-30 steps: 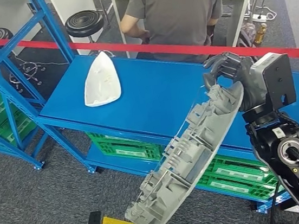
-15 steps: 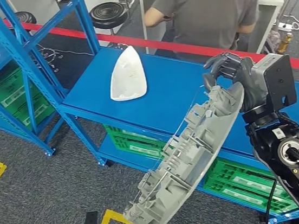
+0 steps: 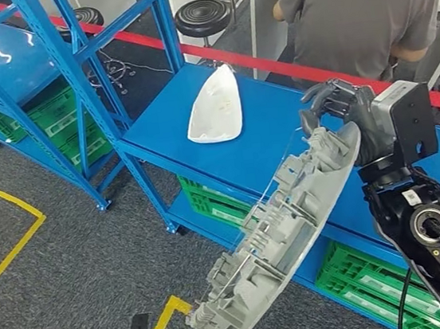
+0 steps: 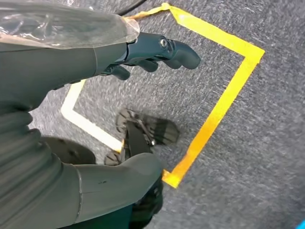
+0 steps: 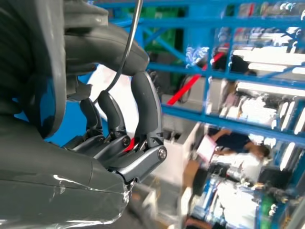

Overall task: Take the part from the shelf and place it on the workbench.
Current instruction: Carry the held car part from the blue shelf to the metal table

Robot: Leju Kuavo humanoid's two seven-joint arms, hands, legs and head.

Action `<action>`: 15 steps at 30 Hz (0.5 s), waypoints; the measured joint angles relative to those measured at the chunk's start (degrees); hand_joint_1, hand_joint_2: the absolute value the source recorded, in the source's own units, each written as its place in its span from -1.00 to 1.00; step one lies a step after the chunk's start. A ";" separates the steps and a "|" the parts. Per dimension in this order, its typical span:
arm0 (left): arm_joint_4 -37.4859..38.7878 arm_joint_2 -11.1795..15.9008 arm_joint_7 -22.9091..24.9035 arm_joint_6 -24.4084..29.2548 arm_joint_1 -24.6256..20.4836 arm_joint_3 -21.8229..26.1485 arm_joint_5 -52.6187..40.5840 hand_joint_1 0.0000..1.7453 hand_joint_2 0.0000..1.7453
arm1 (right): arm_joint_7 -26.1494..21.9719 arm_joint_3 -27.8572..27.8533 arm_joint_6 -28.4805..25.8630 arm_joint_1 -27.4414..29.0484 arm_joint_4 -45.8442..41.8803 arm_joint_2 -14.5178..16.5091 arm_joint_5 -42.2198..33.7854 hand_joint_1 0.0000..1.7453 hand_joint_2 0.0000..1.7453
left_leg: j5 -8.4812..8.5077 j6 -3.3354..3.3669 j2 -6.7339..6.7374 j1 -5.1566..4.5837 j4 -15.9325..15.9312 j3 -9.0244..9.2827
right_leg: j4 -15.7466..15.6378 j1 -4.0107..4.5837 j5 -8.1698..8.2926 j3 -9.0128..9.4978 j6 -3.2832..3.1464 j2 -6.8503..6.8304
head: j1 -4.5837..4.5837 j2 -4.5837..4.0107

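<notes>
**Right hand holding grey part above table front edge**

The right hand [image 3: 335, 106] is gripping one end of the long grey part [image 3: 281, 233], with its fingers [image 5: 144, 107] curled around that end. The part is hanging in the air, tilting downward from the hand. Its upper end is sitting over the front edge of the blue table [image 3: 274, 138], and its lower end is reaching out past that edge over the grey carpet [image 3: 69, 287].

A white shell-shaped piece [image 3: 216, 109] is lying on the table near its left end, well apart from the grey part.

The left hand [image 4: 107, 109] is hanging over the carpet and yellow floor tape [image 4: 216, 112], holding nothing, with fingers and thumb apart.

A person [image 3: 362, 6] is sitting behind the table.
</notes>
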 joint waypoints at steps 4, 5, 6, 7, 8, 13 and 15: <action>0.00 0.00 0.00 0.00 -0.03 0.00 0.02 -1.00 1.00 | 0.02 0.03 -0.01 0.12 -0.02 0.00 0.01 1.00 1.00 | -1.52 -0.65 1.83 0.16 7.14 -3.86 | 0.00 0.28 -0.24 0.08 -0.17 -2.61 | -0.45 0.00; 0.00 0.03 0.00 0.00 0.00 0.00 0.02 -1.00 1.00 | 0.02 0.03 -0.01 0.12 -0.03 0.00 0.00 1.00 1.00 | 0.34 -0.47 2.15 0.10 3.60 -2.00 | 0.00 0.32 -0.34 0.21 -0.11 -3.16 | -0.57 0.00; 0.00 0.08 0.00 0.00 -0.01 0.00 0.02 -1.00 1.00 | 0.02 0.03 -0.01 0.10 -0.03 0.00 0.00 1.00 1.00 | 2.19 -0.14 3.17 -0.09 -0.99 0.46 | 0.00 0.38 -0.47 0.38 0.00 -3.67 | -0.72 0.00; 0.00 0.12 0.00 0.00 -0.09 0.00 0.02 -1.00 1.00 | 0.01 0.02 -0.01 0.07 -0.04 0.00 0.00 1.00 1.00 | 3.56 0.28 4.18 -0.37 -4.99 2.60 | 0.00 0.54 -0.64 0.53 0.20 -4.13 | -0.85 0.00; 0.00 0.13 0.00 0.00 -0.16 0.00 0.01 -1.00 1.00 | 0.01 0.01 -0.01 0.04 -0.04 0.00 0.01 1.00 1.00 | 4.31 0.69 4.90 -0.67 -7.72 4.02 | 0.00 0.67 -0.81 0.69 0.43 -4.53 | -0.88 0.00; 0.00 0.07 -0.01 0.00 -0.05 0.00 0.04 -1.00 1.00 | 0.03 -0.04 0.03 -0.02 -0.22 -0.01 0.01 1.00 1.00 | 4.58 2.13 2.86 -0.75 -9.82 5.01 | 1.07 0.70 -2.46 0.80 1.90 -4.66 | -0.57 0.00; 0.00 0.05 -0.02 0.00 -0.02 0.01 0.06 -1.00 1.00 | 0.10 -0.07 0.07 0.00 -0.42 -0.03 0.01 1.00 1.00 | 4.72 2.60 1.73 -0.48 -10.18 5.31 | 7.13 0.49 -5.74 -1.88 2.20 -2.14 | -0.21 0.00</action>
